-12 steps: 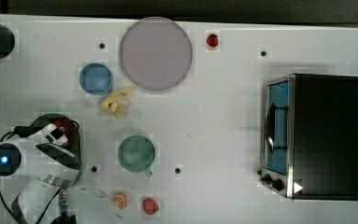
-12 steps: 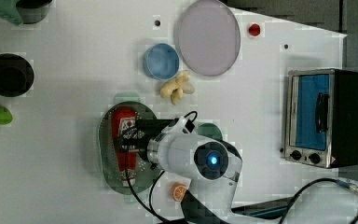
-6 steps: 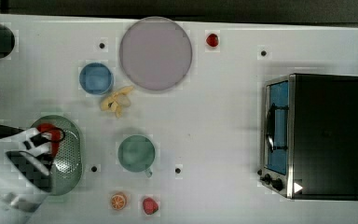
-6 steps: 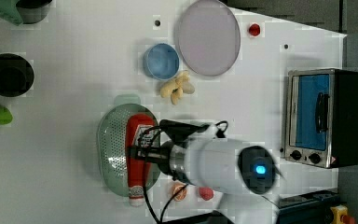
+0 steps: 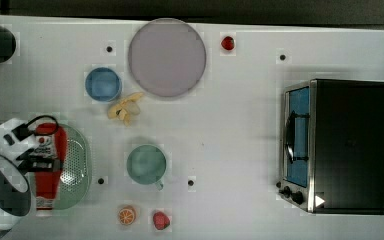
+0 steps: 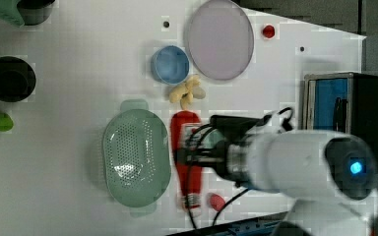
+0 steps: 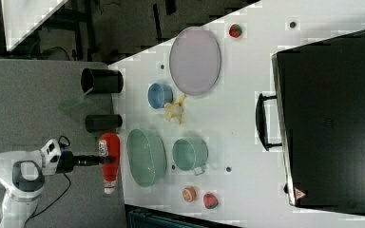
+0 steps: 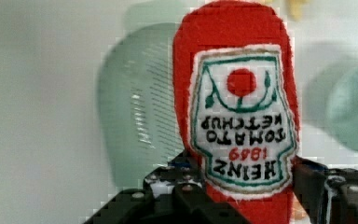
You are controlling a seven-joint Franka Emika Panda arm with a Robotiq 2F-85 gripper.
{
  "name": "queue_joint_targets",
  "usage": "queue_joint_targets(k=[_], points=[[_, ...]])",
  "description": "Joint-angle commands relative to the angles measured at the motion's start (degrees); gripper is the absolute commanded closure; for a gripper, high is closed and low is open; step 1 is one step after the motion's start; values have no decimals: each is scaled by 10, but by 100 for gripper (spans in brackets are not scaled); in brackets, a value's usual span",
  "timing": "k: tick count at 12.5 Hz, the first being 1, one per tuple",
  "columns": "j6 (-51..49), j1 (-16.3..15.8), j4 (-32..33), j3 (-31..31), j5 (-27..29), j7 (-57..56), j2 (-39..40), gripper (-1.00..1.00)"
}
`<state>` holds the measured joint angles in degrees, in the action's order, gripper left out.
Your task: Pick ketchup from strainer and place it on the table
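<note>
Ketchup (image 8: pixel 240 116): one bottle, clamped in jaws, raised beside one strainer (image 6: pixel 135 157); two cups

Between my jaws the ketchup (image 8: pixel 240 116) looks like soft red cloth with a stitched, felt-like white label. The strainer (image 6: pixel 135 157) is pale green matt plastic, finely perforated. The worktop (image 5: pixel 230 130) is smooth matt white.

Two cups (image 5: pixel 103 84), perhaps two strawberries (image 5: pixel 227 43).
</note>
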<state>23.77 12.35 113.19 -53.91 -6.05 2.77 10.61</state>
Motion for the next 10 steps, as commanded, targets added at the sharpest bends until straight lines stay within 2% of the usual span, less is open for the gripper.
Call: queue_joint_targets(k=[1,5,8,10], points=[[-36,70,-41,20,13,-117,-16,-13],[-36,129,-56,78,13,-223,-52,-13],[-35,155,-55,139,13,-323,-57,-13],[-35,165,-52,184,13,-352,-54,-13]])
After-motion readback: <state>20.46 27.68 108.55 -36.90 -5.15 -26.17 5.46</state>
